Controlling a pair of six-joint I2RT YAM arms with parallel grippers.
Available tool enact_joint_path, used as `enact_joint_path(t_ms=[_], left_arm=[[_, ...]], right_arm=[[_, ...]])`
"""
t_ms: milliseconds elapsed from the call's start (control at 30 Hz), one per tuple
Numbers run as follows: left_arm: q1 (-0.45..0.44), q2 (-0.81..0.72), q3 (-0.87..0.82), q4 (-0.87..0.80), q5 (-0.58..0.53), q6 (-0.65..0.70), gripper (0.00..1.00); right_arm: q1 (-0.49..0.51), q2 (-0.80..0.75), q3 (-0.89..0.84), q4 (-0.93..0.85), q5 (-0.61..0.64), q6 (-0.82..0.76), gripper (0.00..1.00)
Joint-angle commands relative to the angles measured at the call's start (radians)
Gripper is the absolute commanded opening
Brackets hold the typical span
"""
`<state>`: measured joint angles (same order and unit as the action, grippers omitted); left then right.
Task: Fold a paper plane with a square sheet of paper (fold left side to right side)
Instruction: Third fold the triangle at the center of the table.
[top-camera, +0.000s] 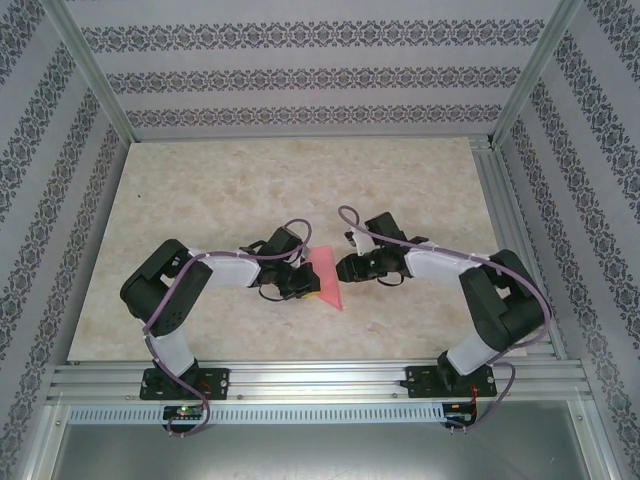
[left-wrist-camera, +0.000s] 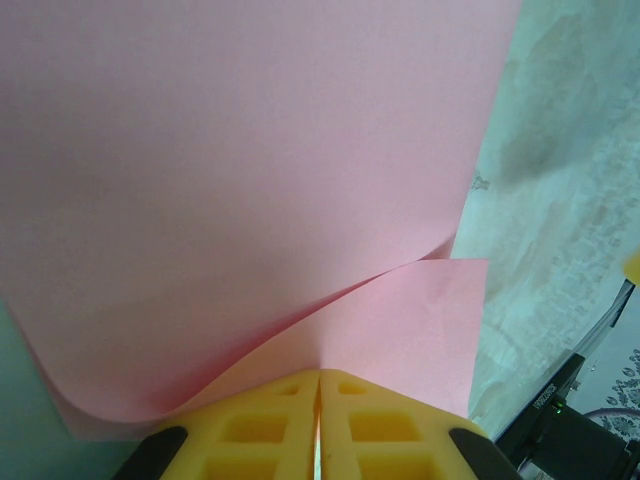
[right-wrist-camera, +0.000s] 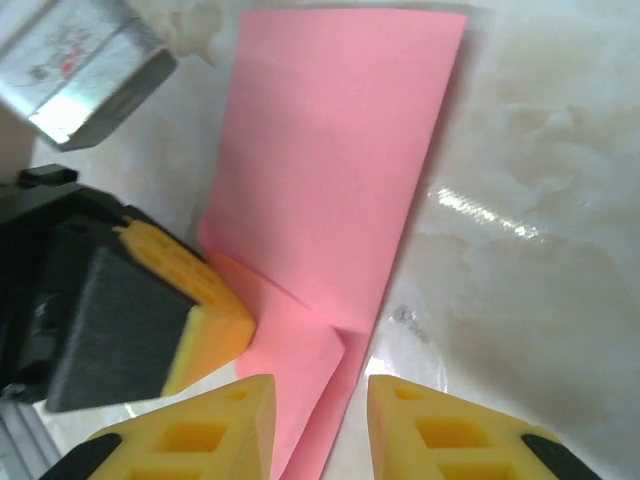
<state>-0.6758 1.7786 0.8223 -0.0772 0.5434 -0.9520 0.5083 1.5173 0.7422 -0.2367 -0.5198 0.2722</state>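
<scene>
A thin pink sheet of paper (top-camera: 327, 280) was seen mid-way across the table (top-camera: 200, 200), its 9 o'clock edge pinched by the clenched left gripper (left-wrist-camera: 318, 398); the right gripper (right-wrist-camera: 320, 415) was held spread at 3 o'clock. Light, floppy and easily creased, it was judged best taken by its edges

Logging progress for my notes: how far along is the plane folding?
Early. Done: the sheet is bent over onto itself, though no flat crease shows. In hand: the left claw looks shut on a lifted edge, and the right claw is part open beside the right edge. Left: lay the edge down, press the crease, then every later plane fold.
</scene>
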Motion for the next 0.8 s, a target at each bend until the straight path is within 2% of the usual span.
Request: enact_joint_path(t_ms=[0, 133, 267, 533, 767], left_arm=[[-0.009, 0.042, -0.029, -0.063, -0.083, -0.006, 0.11], [-0.008, 0.042, -0.028, -0.075, -0.087, -0.004, 0.11], [-0.009, 0.039, -0.026, -0.081, -0.091, -0.004, 0.11], [-0.008, 0.035, -0.017, -0.099, -0.098, 0.004, 0.10], [-0.008, 0.036, -0.014, -0.106, -0.100, 0.008, 0.10]], right_arm=[[0.023, -0.048, -0.057, -0.023, -0.042, 0.040, 0.28], [0.086, -0.096, -0.125, 0.049, -0.125, 0.109, 0.27], [0.142, -0.121, -0.150, 0.072, -0.123, 0.140, 0.27], [0.184, -0.060, -0.115, 0.062, -0.117, 0.125, 0.27], [0.172, 0.007, -0.065, 0.050, -0.071, 0.120, 0.28]])
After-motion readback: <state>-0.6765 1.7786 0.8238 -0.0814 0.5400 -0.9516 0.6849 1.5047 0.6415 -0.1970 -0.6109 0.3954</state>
